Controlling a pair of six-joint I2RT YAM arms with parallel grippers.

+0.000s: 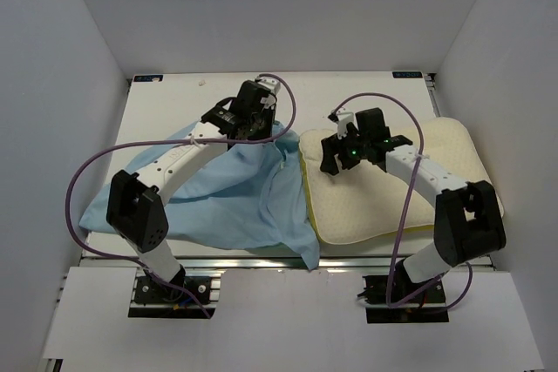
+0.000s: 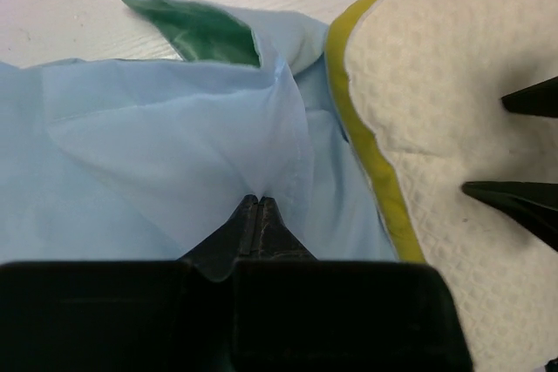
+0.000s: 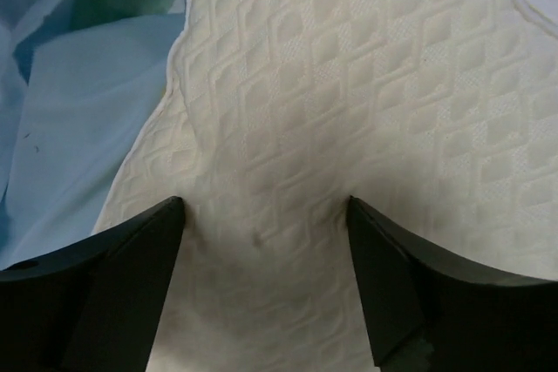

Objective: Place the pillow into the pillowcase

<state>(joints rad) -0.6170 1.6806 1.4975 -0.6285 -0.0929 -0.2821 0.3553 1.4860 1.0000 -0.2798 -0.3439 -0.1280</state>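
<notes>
the left fingers (image 2: 260,206) are pinching a fold of the light blue pillowcase (image 1: 235,193), crumpled on the bench (image 1: 166,102). the right fingers (image 1: 340,163) are standing wide apart over the cream pillow (image 1: 375,202), which is lying right of the pillowcase, touching it.

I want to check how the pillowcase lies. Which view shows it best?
The top view: it shows the pillowcase spread out beside the pillow. The left wrist view shows the fold pinched in the left tool and a green inner flap; the right wrist view shows just a blue corner.
</notes>
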